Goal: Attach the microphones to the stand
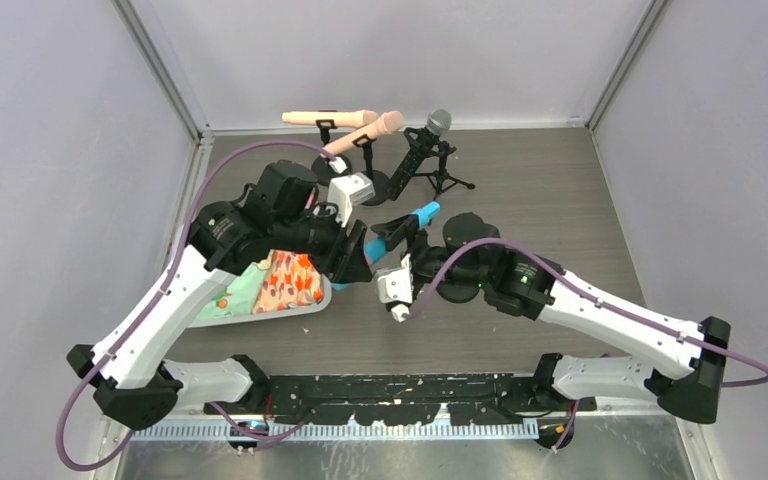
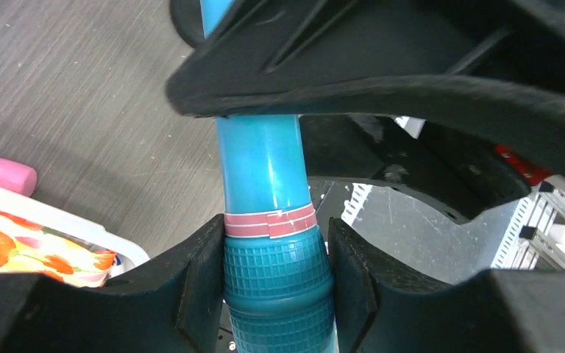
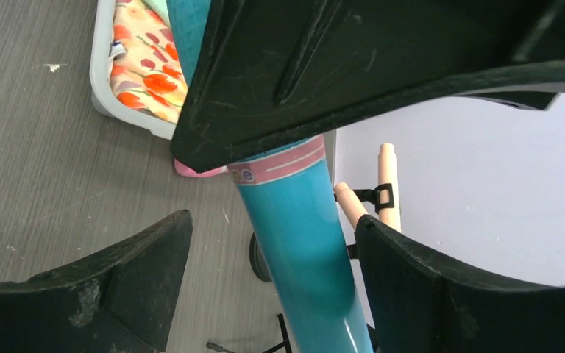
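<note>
Above table, left gripper clamps blue microphone.

A robot test cell in a lab. Plain pale panels in metal framing enclose a wood-grain table left, right and far. A left arm and a right arm are bolted at its near edge.

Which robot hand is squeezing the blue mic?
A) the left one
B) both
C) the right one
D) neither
A: the left gripper pinches the blue mic from both sides, while the right gripper stands open around it, with gaps on each side.
</note>
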Tool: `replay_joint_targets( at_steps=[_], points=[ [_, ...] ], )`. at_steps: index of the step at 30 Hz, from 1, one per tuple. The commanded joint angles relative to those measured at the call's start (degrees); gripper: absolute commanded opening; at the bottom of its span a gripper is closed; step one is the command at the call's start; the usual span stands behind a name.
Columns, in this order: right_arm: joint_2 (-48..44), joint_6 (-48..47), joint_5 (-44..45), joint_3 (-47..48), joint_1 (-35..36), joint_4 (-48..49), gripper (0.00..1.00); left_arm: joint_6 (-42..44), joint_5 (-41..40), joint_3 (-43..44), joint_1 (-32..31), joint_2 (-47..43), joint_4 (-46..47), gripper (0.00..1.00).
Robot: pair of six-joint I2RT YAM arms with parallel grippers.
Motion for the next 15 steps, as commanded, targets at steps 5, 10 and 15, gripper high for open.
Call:
replay_joint_targets(
  at_steps=[5,10,15],
  points=[
    [3.0,-1.95,3.15,3.78,2.04,1.59,0.72,3.1,3.12,1.63,0.25,-0.64,-0.88,0.01],
    [3.07,0.8,4.72,1.12,2.86,6.82,0.46,2.32,0.09,0.5,0.25,-1.92,2.09,0.11],
    [2.71,4.84,6.16,-1.71,2.97,12.9,0.3,1.04,-1.25,-0.56,0.33,-3.54,6.75,0.35]
  ],
)
